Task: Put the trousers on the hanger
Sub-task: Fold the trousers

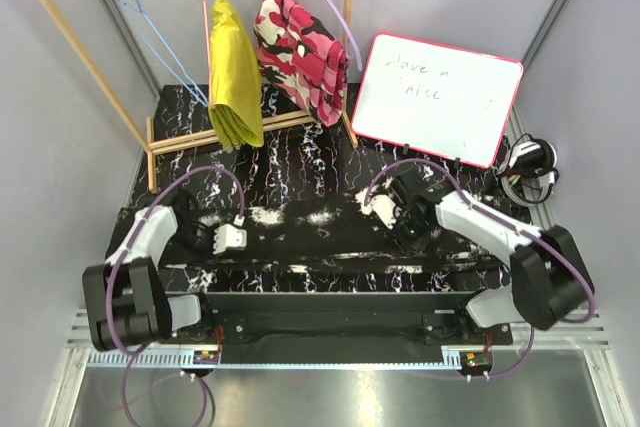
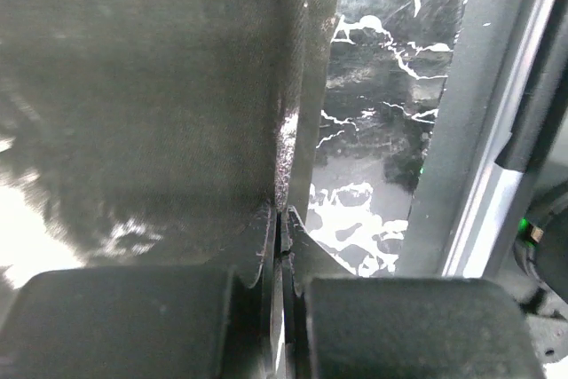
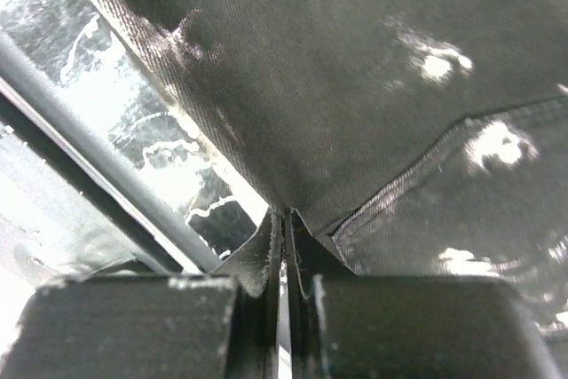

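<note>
From above, the trousers (image 1: 310,235), black with white blotches, are lying flat on the veined tabletop (image 1: 300,162) between the left gripper (image 1: 228,237) and the right gripper (image 1: 385,209). Far beyond both, the light-blue hanger (image 1: 150,32) is hanging beside a yellow garment (image 1: 235,72).

On the left wrist, the left gripper (image 2: 282,228) is pinching a fold of the trousers (image 2: 133,86), with bare tabletop (image 2: 373,130) showing to its right.

On the right wrist, the right gripper (image 3: 284,219) is clamping the trousers' (image 3: 355,68) edge, with tabletop (image 3: 151,122) showing to its left.

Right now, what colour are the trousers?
The trousers are black with white blotches; the right wrist view shows it best.
</note>
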`<action>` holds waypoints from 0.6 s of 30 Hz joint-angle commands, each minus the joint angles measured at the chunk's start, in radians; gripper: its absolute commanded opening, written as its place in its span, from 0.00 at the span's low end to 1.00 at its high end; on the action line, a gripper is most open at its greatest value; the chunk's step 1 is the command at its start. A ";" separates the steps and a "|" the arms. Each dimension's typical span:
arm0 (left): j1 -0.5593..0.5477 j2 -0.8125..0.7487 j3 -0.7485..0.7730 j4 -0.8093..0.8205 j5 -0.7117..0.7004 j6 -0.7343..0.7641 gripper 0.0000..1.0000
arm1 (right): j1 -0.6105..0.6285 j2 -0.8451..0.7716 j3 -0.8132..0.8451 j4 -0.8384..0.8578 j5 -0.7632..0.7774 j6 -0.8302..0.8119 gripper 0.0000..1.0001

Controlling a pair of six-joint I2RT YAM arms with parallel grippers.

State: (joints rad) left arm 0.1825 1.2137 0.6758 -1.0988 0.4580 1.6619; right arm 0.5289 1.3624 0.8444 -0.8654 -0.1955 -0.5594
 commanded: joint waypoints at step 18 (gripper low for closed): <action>0.116 -0.014 0.117 -0.091 0.014 -0.076 0.42 | 0.010 -0.066 0.027 -0.133 0.022 -0.076 0.51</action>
State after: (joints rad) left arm 0.2485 1.2102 0.6830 -1.0863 0.3923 1.5967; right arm 0.5434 1.3788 0.8364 -0.9195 -0.1837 -0.6109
